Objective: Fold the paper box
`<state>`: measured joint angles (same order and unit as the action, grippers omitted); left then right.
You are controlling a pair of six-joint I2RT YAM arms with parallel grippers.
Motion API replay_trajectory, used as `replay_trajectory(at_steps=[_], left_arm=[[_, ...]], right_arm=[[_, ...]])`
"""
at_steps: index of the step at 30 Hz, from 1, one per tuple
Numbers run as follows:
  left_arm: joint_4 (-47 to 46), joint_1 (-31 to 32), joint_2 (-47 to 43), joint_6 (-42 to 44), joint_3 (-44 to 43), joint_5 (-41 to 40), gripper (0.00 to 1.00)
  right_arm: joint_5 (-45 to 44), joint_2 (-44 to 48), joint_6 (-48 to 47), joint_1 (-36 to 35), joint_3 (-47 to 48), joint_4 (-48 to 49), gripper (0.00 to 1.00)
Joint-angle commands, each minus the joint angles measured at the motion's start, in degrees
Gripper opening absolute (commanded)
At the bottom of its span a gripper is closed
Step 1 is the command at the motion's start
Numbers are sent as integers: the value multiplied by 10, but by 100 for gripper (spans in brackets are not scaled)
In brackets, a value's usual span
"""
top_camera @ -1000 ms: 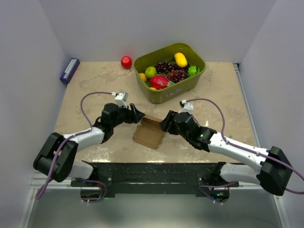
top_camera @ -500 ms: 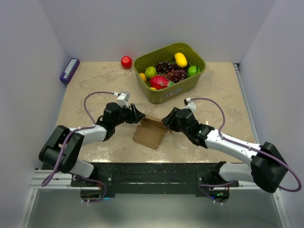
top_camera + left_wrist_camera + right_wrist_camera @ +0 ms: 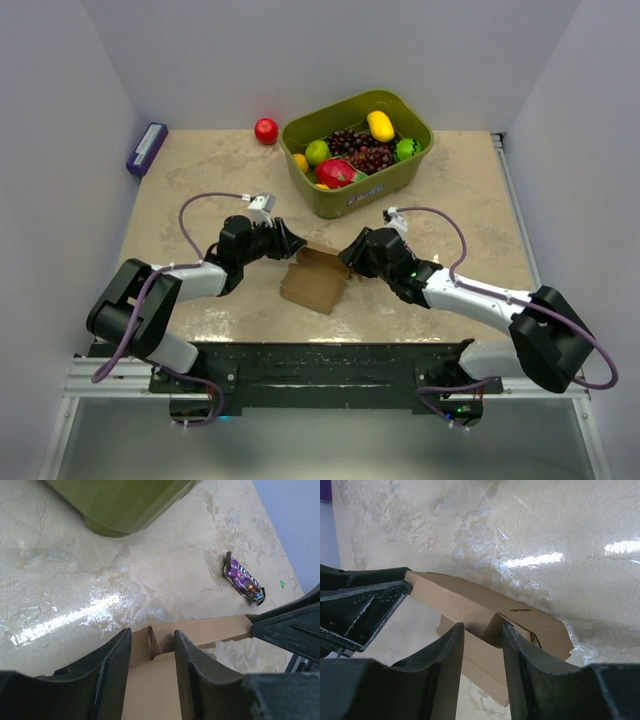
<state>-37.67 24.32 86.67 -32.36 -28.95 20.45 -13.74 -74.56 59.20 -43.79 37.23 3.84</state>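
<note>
The paper box (image 3: 315, 278) is a brown cardboard sheet, partly folded, lying on the table between the two arms. My left gripper (image 3: 291, 243) is at its upper left corner. In the left wrist view the left gripper (image 3: 152, 647) straddles a raised corner flap of the paper box (image 3: 200, 632), with a gap on both sides. My right gripper (image 3: 349, 258) is at the upper right corner. In the right wrist view it (image 3: 482, 632) straddles another upright flap of the paper box (image 3: 470, 605), jaws half narrowed and not pressing it.
An olive-green bin (image 3: 372, 196) full of fruit stands just behind the box. A red apple (image 3: 266, 131) and a purple box (image 3: 147, 148) lie at the back left. A purple candy packet (image 3: 243, 580) lies on the table to the right.
Both grippers have narrowed their jaws around the box's top corner flaps. The right arm has drawn in slightly toward the box. The box itself has stayed in place.
</note>
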Motion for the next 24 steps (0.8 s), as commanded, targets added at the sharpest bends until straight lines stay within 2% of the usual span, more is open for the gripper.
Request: replay_trajectory(at_steps=[1,12,24], left_arm=[[-30,-6,6,-4,-8,10,41],[-39,-7,13,-12,13,17,29],[-11,-6,3,-3,53,-20,26]], right_arm=[[7,-8,13,3,-5,33,39],[-1,-19,14,5,-17,41,33],[-3,-21,18,4,-26,49,32]])
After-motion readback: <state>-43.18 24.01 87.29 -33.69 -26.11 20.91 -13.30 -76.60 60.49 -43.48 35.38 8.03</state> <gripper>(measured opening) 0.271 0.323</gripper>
